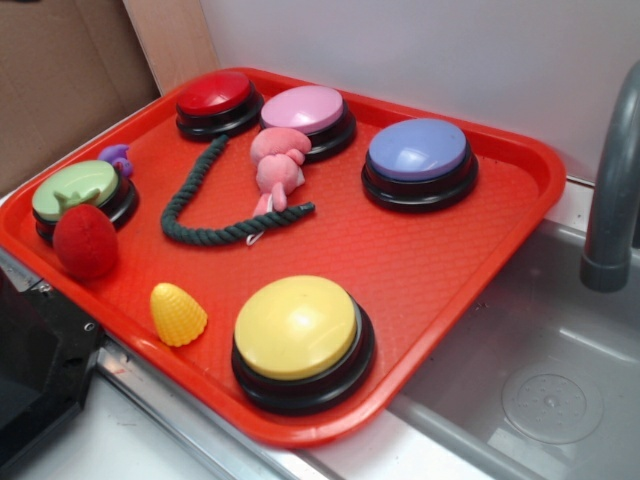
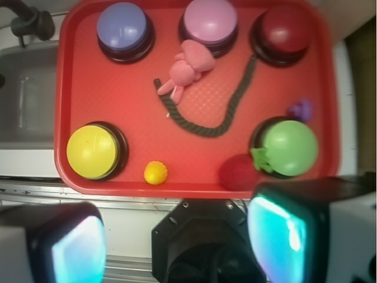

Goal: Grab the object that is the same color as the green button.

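Only wrist view shows hand [image 2: 171, 242] outside tray's near edge.

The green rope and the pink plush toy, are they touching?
Touching. In the wrist view the pink plush toy has its legs lying across the end of the green rope.

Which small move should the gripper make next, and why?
Probably advance over the tray toward the green rope and centre above its curved middle. The gripper hangs outside the tray's near edge, jaws apart and empty, and the rope's bend lies clear of the pink plush toy.
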Robot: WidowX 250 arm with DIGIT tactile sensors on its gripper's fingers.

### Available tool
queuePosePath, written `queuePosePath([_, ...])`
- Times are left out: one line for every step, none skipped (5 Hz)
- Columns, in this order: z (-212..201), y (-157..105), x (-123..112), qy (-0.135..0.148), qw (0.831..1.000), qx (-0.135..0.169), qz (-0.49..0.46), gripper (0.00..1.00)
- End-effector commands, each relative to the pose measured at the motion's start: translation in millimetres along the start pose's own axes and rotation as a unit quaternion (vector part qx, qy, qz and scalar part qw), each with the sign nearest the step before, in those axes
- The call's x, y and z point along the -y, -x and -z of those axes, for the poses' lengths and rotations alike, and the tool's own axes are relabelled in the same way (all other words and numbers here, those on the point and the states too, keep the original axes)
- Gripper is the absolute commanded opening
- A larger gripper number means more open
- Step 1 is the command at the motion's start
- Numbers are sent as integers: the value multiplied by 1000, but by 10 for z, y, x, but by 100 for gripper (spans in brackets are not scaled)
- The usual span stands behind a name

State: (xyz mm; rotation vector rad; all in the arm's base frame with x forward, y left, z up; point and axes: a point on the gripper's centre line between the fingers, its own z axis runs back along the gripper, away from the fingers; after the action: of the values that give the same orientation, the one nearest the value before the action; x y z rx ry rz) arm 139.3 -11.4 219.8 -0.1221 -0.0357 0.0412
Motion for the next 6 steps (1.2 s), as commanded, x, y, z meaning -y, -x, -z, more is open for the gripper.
queuePosePath([535, -408, -306, -38, 992, 75, -94, 100])
queuePosePath([817, -577, -478, -42, 983, 107, -141, 100])
queuePosePath([1056, -721, -622, -61, 978, 102, -170, 100])
queuePosePath([1292, -822, -738, -65, 974, 102, -190, 100])
queuePosePath([1450, -898, -819, -63, 971, 106, -203, 100])
queuePosePath([1680, -970, -975, -87, 968, 83, -222, 100])
